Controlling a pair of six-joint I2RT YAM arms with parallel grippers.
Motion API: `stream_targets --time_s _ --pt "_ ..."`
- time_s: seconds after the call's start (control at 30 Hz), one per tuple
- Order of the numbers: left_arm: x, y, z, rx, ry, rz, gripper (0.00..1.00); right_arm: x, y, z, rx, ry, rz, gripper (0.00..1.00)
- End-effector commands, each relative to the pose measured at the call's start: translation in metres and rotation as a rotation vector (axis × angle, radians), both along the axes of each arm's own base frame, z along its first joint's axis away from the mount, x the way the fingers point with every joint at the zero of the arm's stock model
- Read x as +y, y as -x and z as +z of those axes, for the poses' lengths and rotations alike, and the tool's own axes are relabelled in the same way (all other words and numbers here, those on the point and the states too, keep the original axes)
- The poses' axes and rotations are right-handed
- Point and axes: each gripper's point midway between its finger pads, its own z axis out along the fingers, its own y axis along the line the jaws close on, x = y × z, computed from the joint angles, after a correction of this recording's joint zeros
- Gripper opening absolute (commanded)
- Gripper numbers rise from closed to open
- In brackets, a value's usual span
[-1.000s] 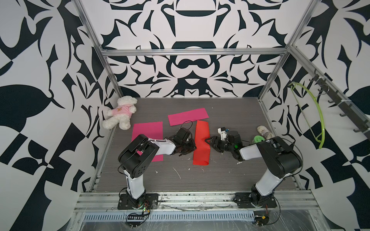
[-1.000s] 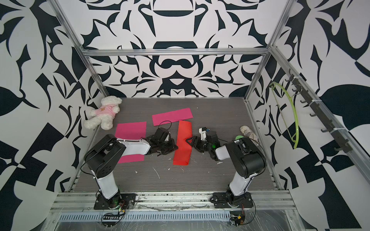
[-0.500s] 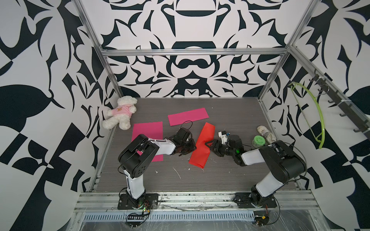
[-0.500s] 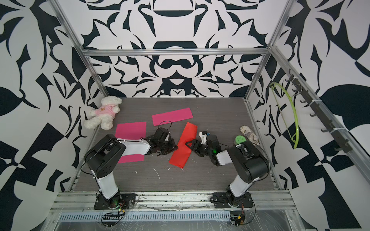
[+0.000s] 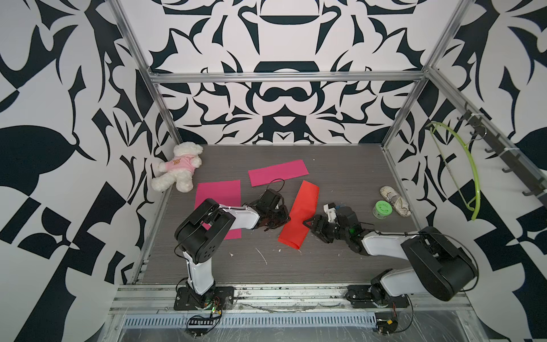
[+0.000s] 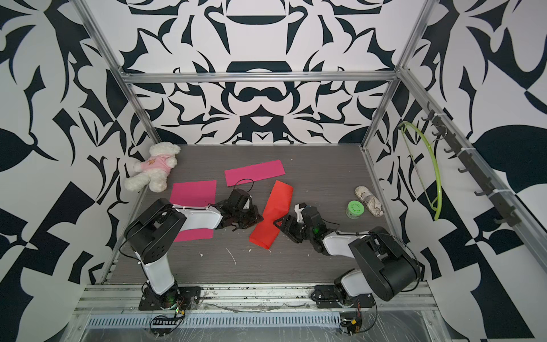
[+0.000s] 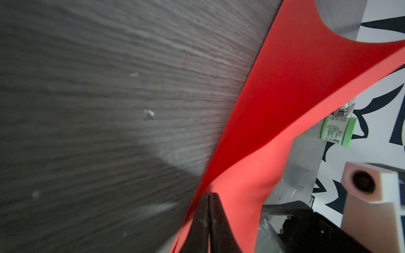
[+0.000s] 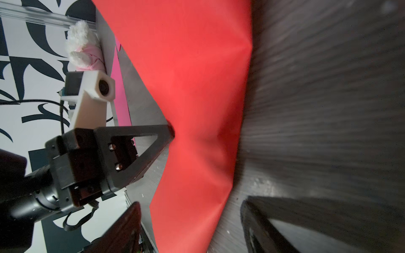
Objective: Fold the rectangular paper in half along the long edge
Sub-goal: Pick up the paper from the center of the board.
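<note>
The red paper (image 5: 299,216) (image 6: 273,213) lies slantwise at mid-table, doubled over lengthwise, its long side puckered toward my left gripper. My left gripper (image 5: 285,220) (image 6: 259,220) (image 7: 209,195) is shut on the paper's (image 7: 285,76) left long edge; the right wrist view shows the left gripper (image 8: 171,131) pinching that edge to a point. My right gripper (image 5: 310,223) (image 6: 279,223) (image 8: 189,203) stands open at the opposite long edge, jaws wide apart with the paper (image 8: 197,87) lying between them, untouched by either.
Two pink sheets (image 5: 278,176) (image 5: 217,195) lie behind and left of the left arm. A white teddy bear (image 5: 177,168) sits at the back left. A green-lidded jar (image 5: 381,209) and a patterned bundle (image 5: 395,200) lie at the right edge. A green hanger (image 5: 461,165) hangs on the right wall.
The red paper has swung from straight to slanted, its far end now to the right. My right gripper has opened wider and drawn back toward the front right. The left gripper stays shut.
</note>
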Motion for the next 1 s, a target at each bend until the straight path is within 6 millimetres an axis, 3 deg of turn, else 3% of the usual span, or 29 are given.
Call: stream_targets --time_s 0.0,0.17,0.37,0.6,0.8,0.93,0.97 --pt "0.097 0.074 -0.1 0.308 -0.428 0.046 0.08 -0.01 0.014 -0.028 0.121 0.059 -0.083 0.75" --pt "0.098 0.074 -0.099 0.308 -0.429 0.045 0.08 -0.012 0.002 -0.031 0.064 0.111 -0.093 0.74" --pt "0.097 0.074 -0.1 0.31 -0.426 0.041 0.08 0.004 -0.014 -0.032 0.025 0.058 -0.063 0.69" --pt "0.098 0.073 -0.101 0.311 -0.423 0.044 0.08 0.009 -0.033 -0.033 -0.048 0.085 -0.037 0.62" --pt "0.1 0.074 -0.101 0.313 -0.424 0.047 0.08 0.007 -0.045 -0.037 -0.058 0.075 -0.038 0.32" --pt "0.102 0.076 -0.102 0.315 -0.425 0.049 0.08 0.007 -0.046 -0.039 -0.051 0.071 -0.035 0.0" --pt "0.102 0.075 -0.102 0.314 -0.424 0.05 0.08 0.008 -0.047 -0.038 -0.054 0.069 -0.033 0.0"
